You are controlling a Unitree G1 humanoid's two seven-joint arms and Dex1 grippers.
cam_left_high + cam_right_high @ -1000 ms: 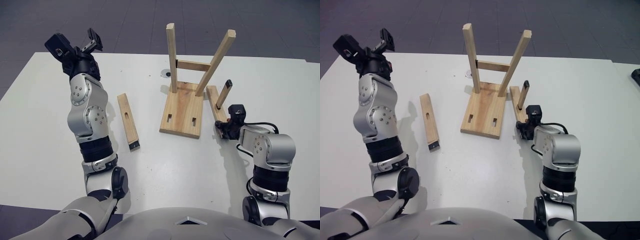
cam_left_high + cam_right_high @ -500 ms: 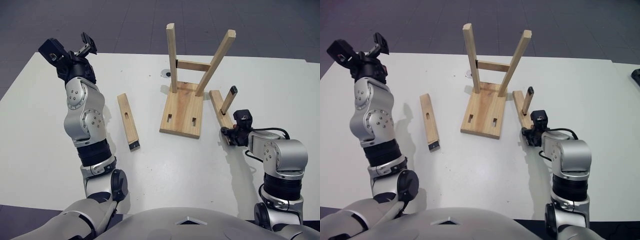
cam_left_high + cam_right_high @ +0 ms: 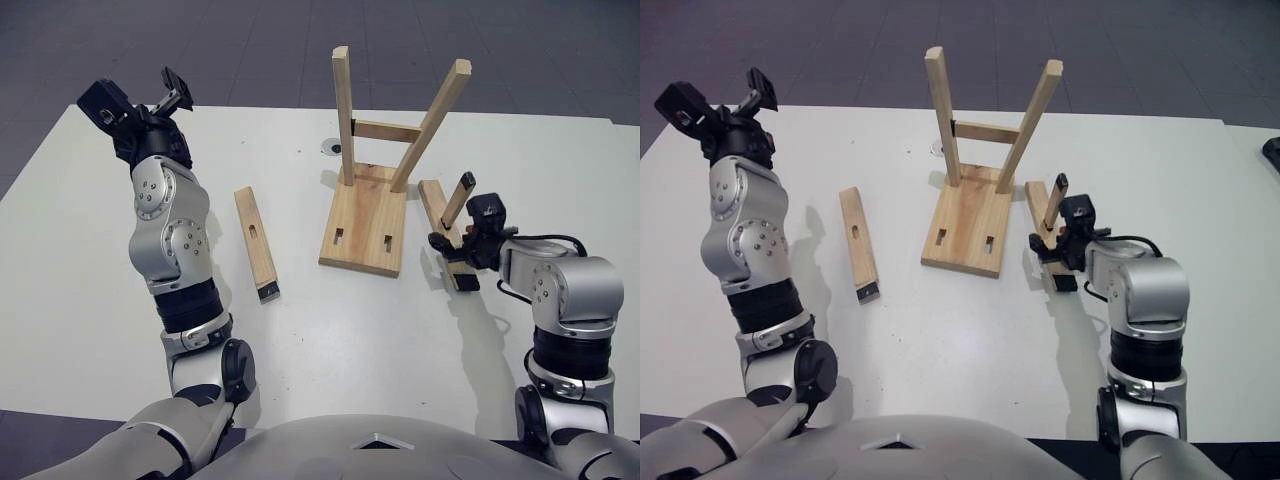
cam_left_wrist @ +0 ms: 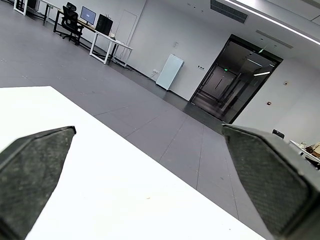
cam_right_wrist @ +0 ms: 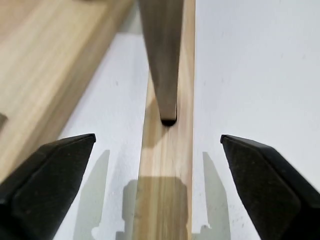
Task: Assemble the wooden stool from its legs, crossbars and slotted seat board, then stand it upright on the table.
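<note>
The white table [image 3: 330,340] carries the slotted seat board [image 3: 365,225] at centre, with two standing legs [image 3: 343,110] in its far slots, joined by a crossbar [image 3: 385,130]. A loose leg [image 3: 256,240] lies flat to the left. Just right of the board lies the fourth leg [image 5: 162,190], a short crossbar [image 5: 162,60] planted in its slot. The right gripper [image 5: 157,140] has pulled back and come forward again and now straddles this leg, fingers spread on either side; the leg has slid slightly nearer. It looks ready to grasp. The left gripper [image 3: 140,92], spread wide, has swung farther left and hangs raised.
</note>
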